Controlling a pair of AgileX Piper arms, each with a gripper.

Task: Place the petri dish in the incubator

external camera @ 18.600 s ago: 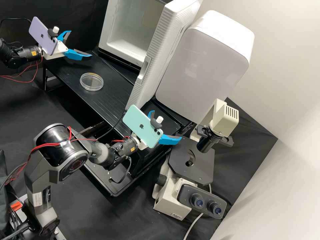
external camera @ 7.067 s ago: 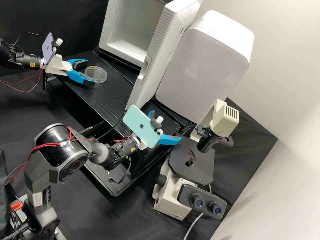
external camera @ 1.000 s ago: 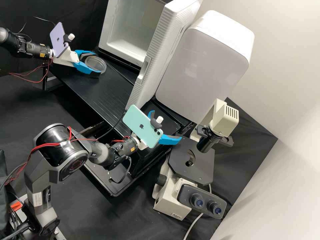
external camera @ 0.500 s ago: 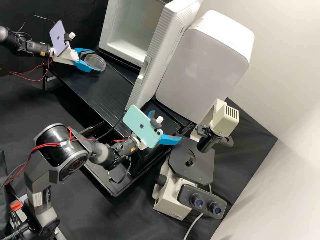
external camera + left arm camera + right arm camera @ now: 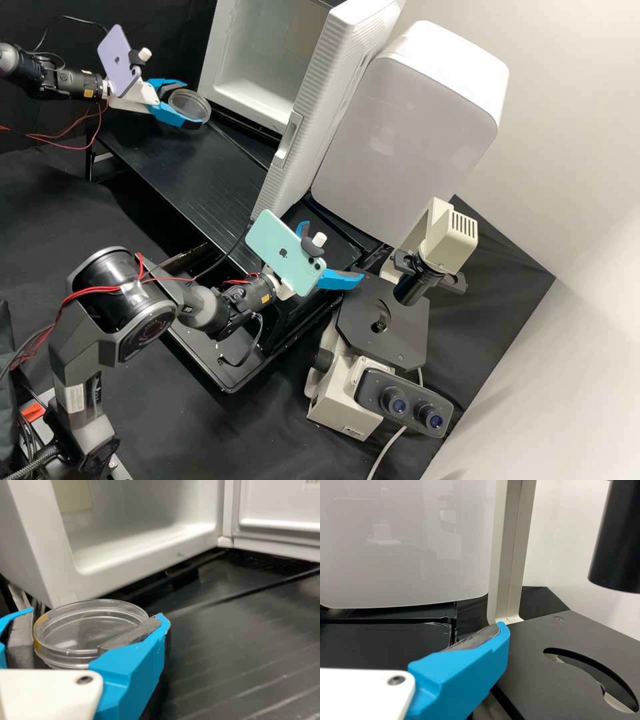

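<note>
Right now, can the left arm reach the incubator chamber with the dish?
Probably yes. The left gripper holds the petri dish right in front of the open incubator; its door is swung aside, nothing between.

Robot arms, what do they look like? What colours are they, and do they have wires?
The left arm and right arm are dark grey with rounded joints and thin red wires. Each ends in a white gripper with two bright blue fingers: the left gripper and the right gripper. A purple phone sits on the left wrist, a mint-green phone on the right.
</note>
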